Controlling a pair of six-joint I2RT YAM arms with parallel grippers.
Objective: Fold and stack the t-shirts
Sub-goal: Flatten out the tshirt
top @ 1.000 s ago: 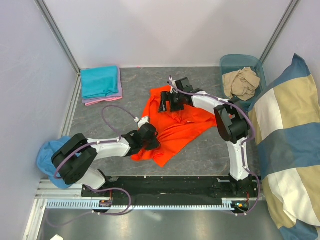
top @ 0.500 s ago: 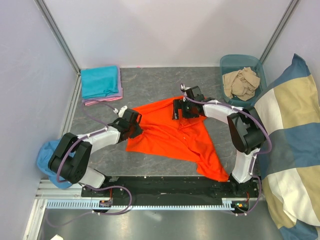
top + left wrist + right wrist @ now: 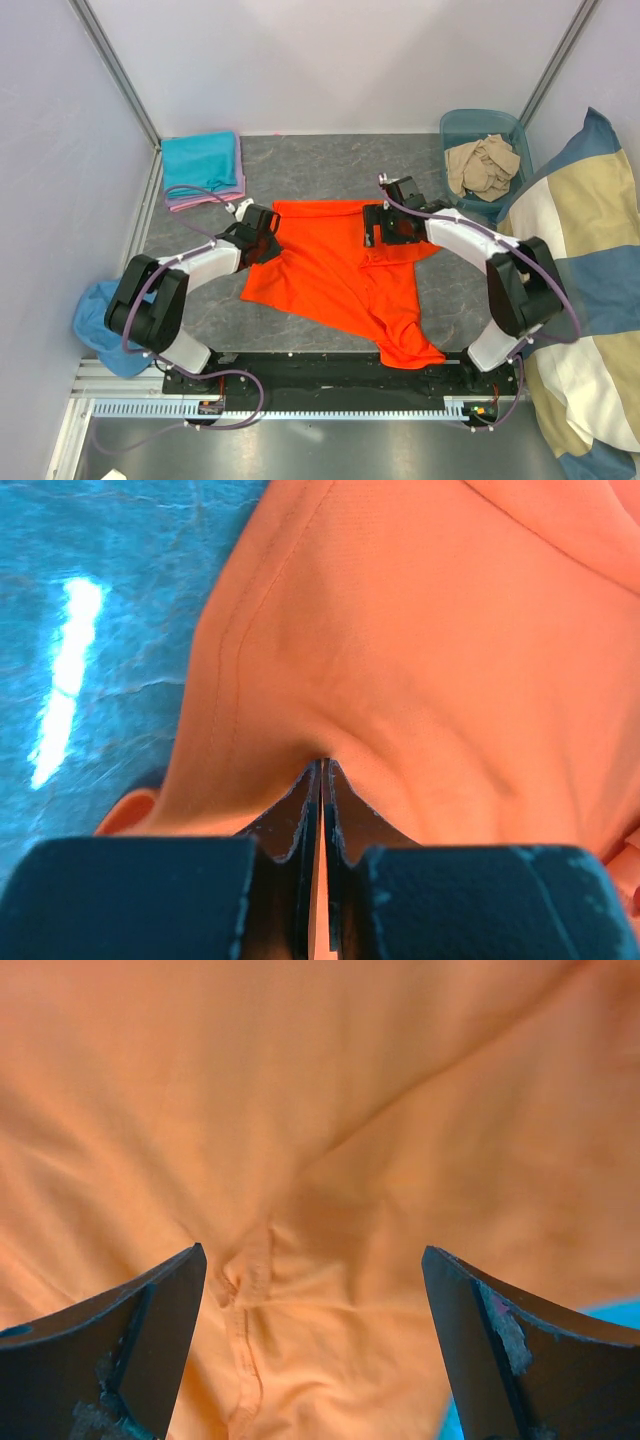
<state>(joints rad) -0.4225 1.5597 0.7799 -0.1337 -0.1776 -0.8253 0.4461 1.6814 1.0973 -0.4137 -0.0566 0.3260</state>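
The bright orange t-shirt point(image 3: 325, 275) lies spread across the middle of the grey table, with one end trailing to the front right point(image 3: 410, 350). My left gripper point(image 3: 268, 228) is shut on the shirt's left edge; in the left wrist view its jaws point(image 3: 322, 765) pinch a fold of orange cloth point(image 3: 400, 630). My right gripper point(image 3: 378, 226) stands open over the shirt's back right part, and its fingers point(image 3: 150, 1330) straddle a stitched seam of the orange cloth point(image 3: 300, 1080) without gripping it. A folded teal t-shirt point(image 3: 200, 162) lies on a pink-lilac one point(image 3: 206, 201) at the back left.
A teal bin point(image 3: 480, 119) at the back right holds a crumpled beige t-shirt point(image 3: 484, 165). A big blue-and-beige cushion point(image 3: 570, 290) fills the right side. A blue cloth point(image 3: 93, 312) lies at the left edge, beside the left arm's base. Walls close off the back and left.
The two grippers have moved apart, the left toward the back left and the right to the right. The bunched orange shirt has been drawn out wide and flat between them.
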